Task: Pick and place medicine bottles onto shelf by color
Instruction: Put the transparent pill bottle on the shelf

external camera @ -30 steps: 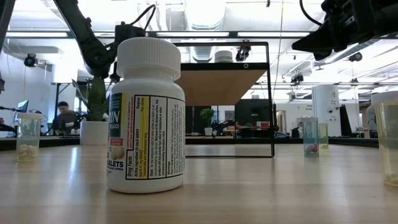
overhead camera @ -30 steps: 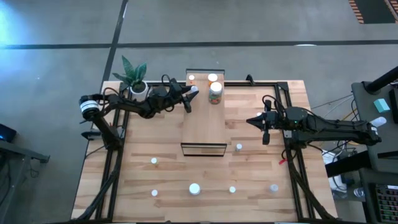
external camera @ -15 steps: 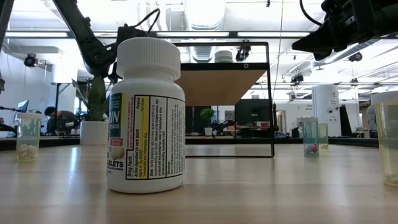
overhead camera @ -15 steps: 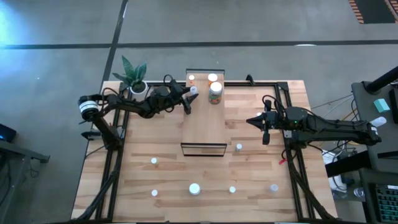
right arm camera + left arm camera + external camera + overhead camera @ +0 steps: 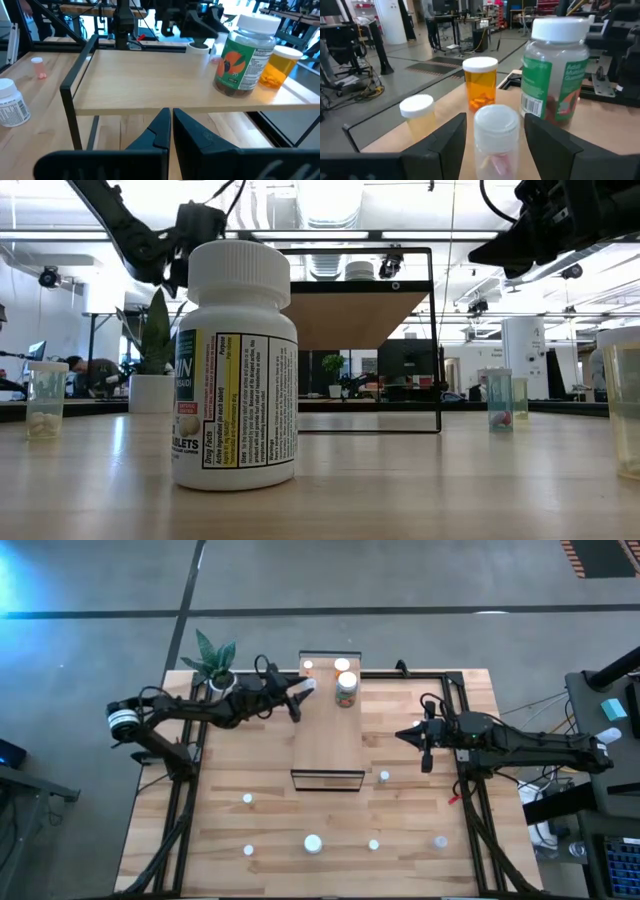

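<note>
Two arms, as you see: left gripper point(image 5: 495, 137) has let go of a clear bottle point(image 5: 495, 131) on the shelf point(image 5: 328, 730) at 12 o'clock; right gripper point(image 5: 170, 131), jaws pressed together, waits at 3.

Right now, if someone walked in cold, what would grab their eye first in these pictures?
The long light-wood shelf with black frame at the table's middle, where a green-labelled clear jar, an orange bottle and a pale yellow bottle cluster at its far end. The left claw has let go of a clear white-capped bottle on that end. In the low view, a big white labelled bottle looms up front.
</note>
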